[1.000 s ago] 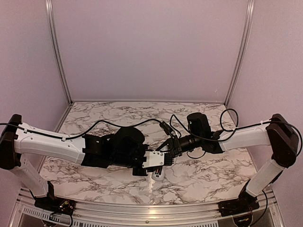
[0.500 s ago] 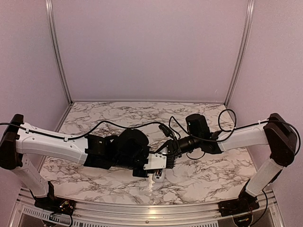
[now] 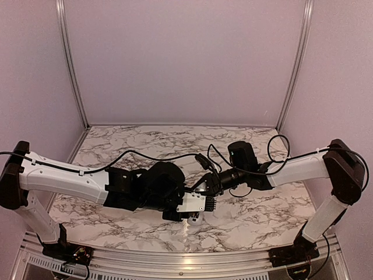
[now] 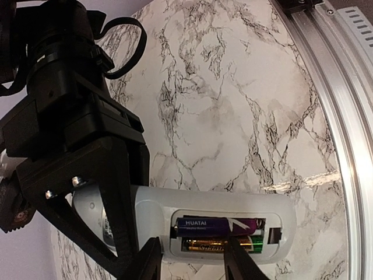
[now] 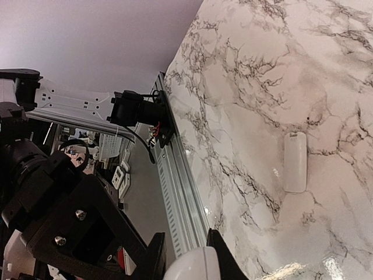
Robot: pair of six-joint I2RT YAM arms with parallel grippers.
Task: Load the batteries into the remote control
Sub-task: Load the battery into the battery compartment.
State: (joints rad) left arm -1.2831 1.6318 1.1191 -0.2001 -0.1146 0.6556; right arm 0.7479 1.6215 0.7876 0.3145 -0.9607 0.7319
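Shifted slightly nearer, the remote control (image 4: 221, 201) sat clamped in the right gripper (image 5: 187, 259); the left gripper (image 4: 192, 262) stood apart over the batteries (image 4: 218, 233).

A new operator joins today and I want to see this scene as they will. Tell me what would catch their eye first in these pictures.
Mid-table, the right gripper is shut on one end of the white remote control. Its battery bay stands open with two batteries side by side inside, and the left gripper is open just in front. A loose white cover lies alone on the marble table.
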